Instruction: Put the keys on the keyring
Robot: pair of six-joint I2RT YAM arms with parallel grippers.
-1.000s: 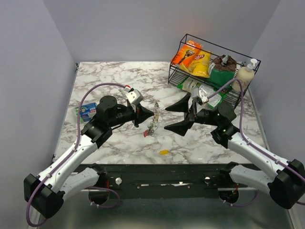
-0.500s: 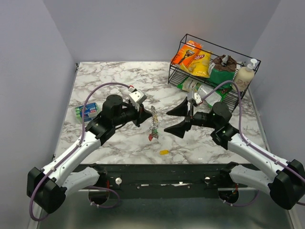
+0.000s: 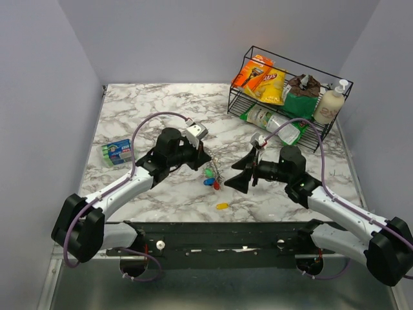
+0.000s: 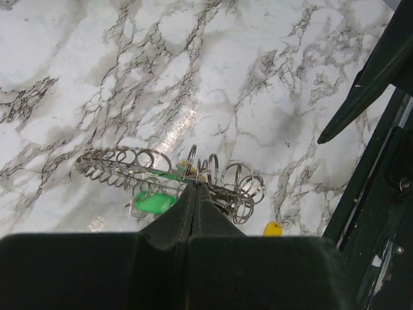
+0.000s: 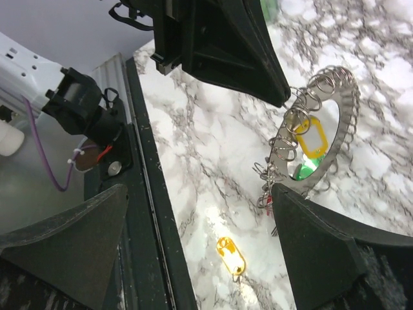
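Keyring (image 4: pixel 122 165): centre, pinched in the closed left gripper (image 4: pixel 195 187), seemingly raised so threaded keys (image 3: pixel 209 181) dangle. Right gripper (image 3: pixel 242 172): wide, just right, likely awaiting handover. Yellow key (image 3: pixel 222 206): loose, nearer.

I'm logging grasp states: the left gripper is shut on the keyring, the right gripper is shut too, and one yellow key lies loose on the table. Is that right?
Not quite. The right gripper is open, its fingers spread wide, as the right wrist view shows. The rest holds: the left gripper is shut on the keyring, and one yellow key lies loose on the table.
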